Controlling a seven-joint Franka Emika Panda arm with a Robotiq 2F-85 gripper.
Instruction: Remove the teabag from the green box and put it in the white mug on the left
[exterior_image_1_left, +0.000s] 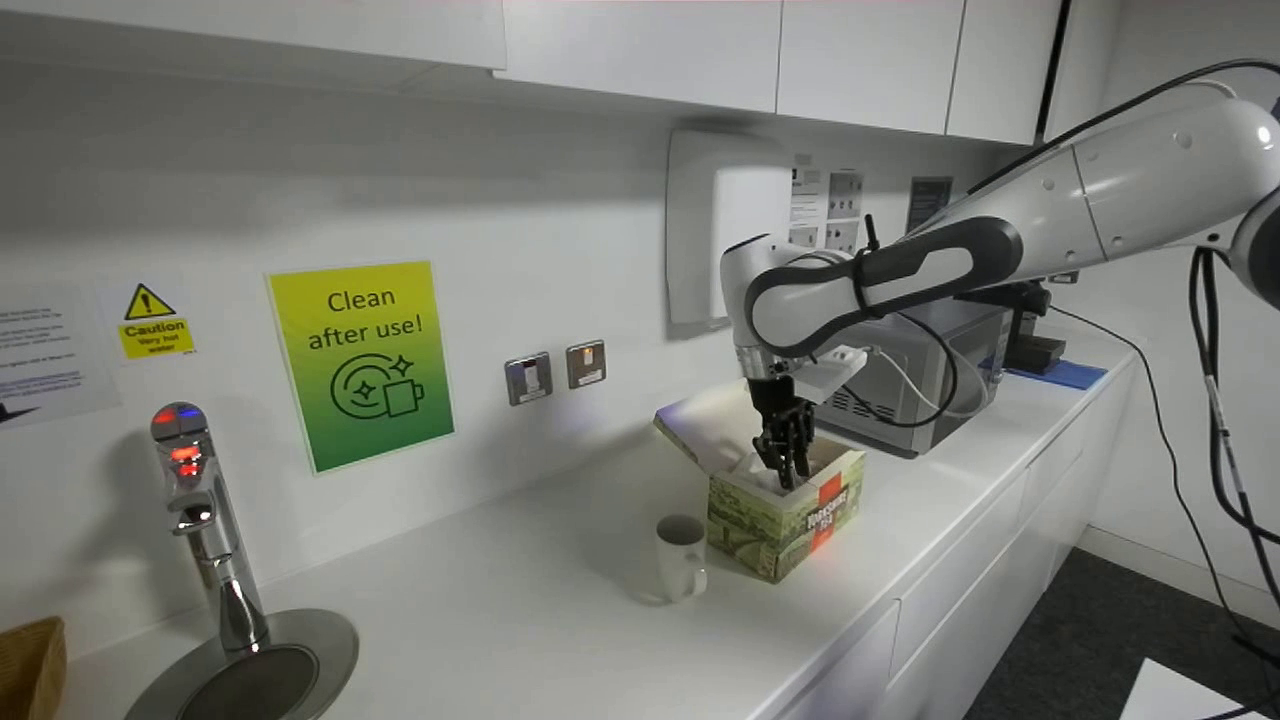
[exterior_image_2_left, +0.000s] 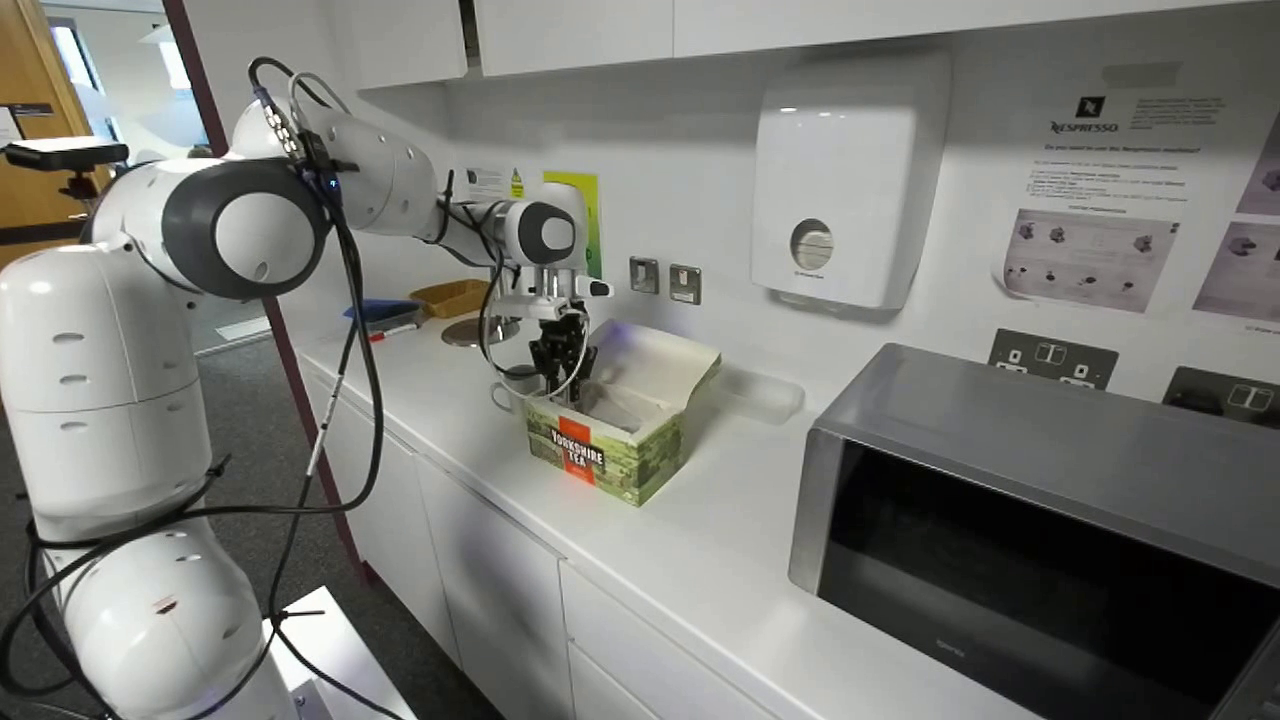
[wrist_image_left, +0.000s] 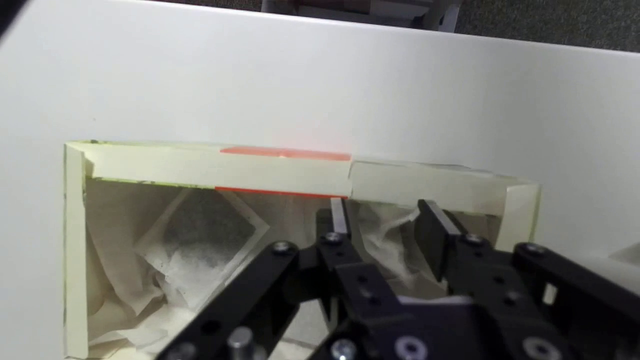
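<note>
Black jaws parted, your gripper points down into the green box; teabags lie inside, one left of the jaws in the wrist view, and the white mug stands beside the box.

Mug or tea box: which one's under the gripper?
The green Yorkshire Tea box: the open gripper points down into it; the white mug stands beside it.

Arm outstretched, wrist bent down, tool pointing downward, fingers apart
</note>
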